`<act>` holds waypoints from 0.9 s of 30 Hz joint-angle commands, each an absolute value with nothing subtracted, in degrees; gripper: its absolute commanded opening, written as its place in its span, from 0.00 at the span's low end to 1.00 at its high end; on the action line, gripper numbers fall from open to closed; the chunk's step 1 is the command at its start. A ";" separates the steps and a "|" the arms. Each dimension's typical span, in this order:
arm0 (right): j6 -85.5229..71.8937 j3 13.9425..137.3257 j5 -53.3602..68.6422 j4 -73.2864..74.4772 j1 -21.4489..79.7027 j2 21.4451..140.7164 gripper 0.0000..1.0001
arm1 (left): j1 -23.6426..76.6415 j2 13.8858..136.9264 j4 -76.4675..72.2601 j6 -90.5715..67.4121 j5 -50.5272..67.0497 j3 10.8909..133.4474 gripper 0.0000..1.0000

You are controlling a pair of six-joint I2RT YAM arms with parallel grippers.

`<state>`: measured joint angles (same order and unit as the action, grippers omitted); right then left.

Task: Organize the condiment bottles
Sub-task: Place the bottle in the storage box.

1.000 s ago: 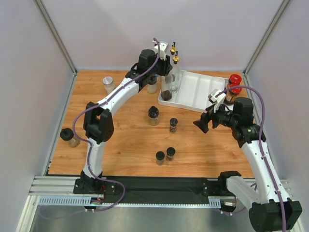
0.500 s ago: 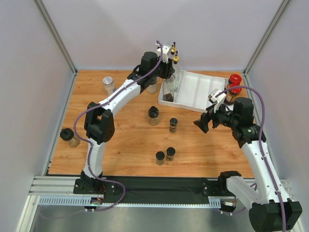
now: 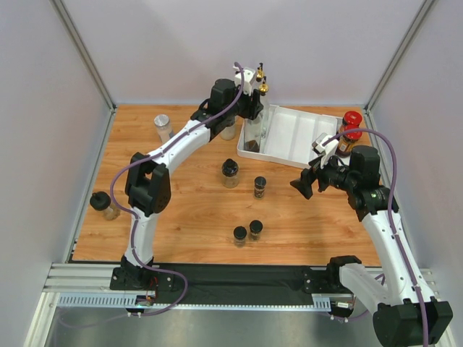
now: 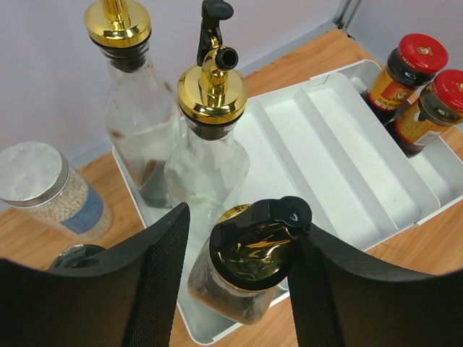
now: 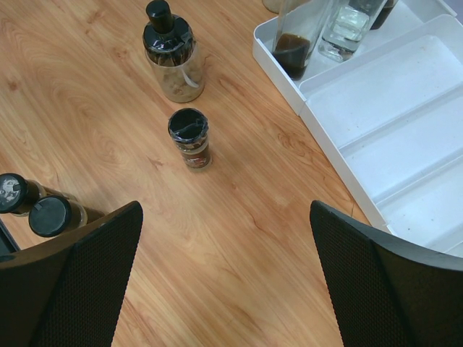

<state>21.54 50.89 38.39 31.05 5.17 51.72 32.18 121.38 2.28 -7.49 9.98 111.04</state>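
Three tall clear gold-spouted bottles stand in the left compartment of the white divided tray (image 4: pixel 347 159). My left gripper (image 4: pixel 239 235) is open around the nearest bottle (image 4: pixel 249 256). Its left finger stands apart from the bottle and its right finger touches the black spout tip. The other two bottles (image 4: pixel 213 94) (image 4: pixel 119 25) stand behind it. Two red-lidded jars (image 4: pixel 416 61) sit at the tray's far right end. My right gripper (image 5: pixel 226 210) hangs open over bare wood, right of a small black-capped spice jar (image 5: pixel 189 137).
A silver-lidded jar (image 4: pixel 43 184) stands just left of the tray, another (image 3: pixel 163 126) at the back left. A larger black-capped jar (image 3: pixel 230 172), a pair of small jars (image 3: pixel 247 232) and a lone jar (image 3: pixel 105 204) at the left edge stand on the table.
My left arm moved slightly at the gold-spouted bottle, which already stood in the tray beside the others. Its jaws have since spread apart. The right arm has not moved.
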 commanded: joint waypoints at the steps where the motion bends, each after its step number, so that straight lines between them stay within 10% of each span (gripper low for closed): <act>1: 22.59 51.42 37.71 29.88 5.10 50.89 1.00 | 32.43 116.63 -0.35 -6.16 10.28 111.01 0.64; 14: 22.68 51.42 37.53 29.88 5.01 50.89 1.00 | 32.43 114.17 2.02 -5.19 9.67 109.86 1.00; 27: 23.03 51.33 37.00 29.88 5.01 50.89 1.00 | 32.43 108.55 2.64 -3.52 8.97 107.58 1.00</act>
